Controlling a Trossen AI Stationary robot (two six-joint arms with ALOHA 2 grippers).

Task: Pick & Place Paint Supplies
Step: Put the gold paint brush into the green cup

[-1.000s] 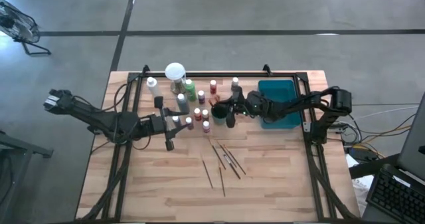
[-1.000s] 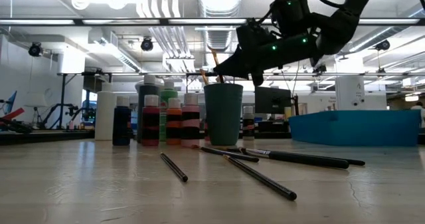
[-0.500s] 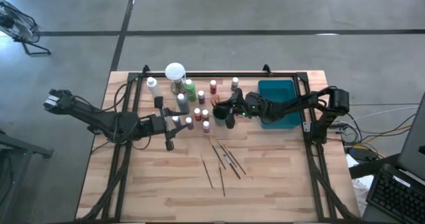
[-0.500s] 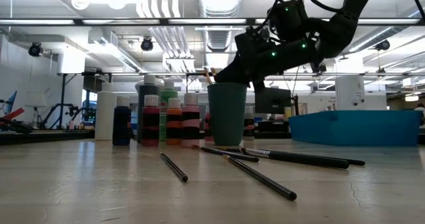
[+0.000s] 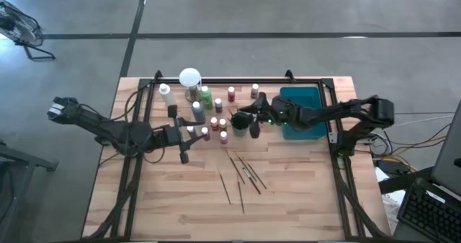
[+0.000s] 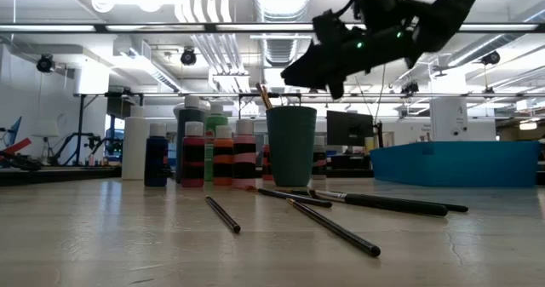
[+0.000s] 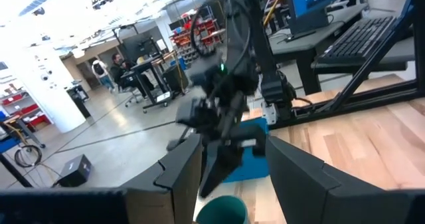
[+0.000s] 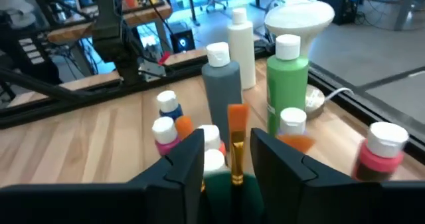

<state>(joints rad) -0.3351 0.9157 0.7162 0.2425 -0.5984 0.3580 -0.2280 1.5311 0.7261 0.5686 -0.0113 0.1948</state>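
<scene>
- At least two brushes stand in the dark green cup, leaning, with their upper ends above the rim on the side toward the bottles.
- The other brushes lie loose on the bench, in front of the cup and near it. In the low view they lie flat, some crossing.
- The paint bottles stand upright in a cluster just beside the cup, on the side away from the teal tray. None is in the tray.
- Right claw: it hangs directly above the cup with its fingers parted. The wrist view shows a brush shaft in the gap. The low view shows the claw clear of the brush tops, so I judge it grips nothing.
- Left claw: fingers wide and empty. It waits beyond the bottle cluster from the cup, pointed toward the cup.
- Step in hand, by my judgement: placing one brush into the cup is finished, and most of the supplies are not yet picked.
- Next move calls for:
  - lifting the right claw straight up, clear of the leaning brushes, so as not to tip the cup;
  - carrying it to the loose brushes in front of the cup;
  - a low, narrow pinch on one shaft only, since the shafts are thin and lie flat.
</scene>
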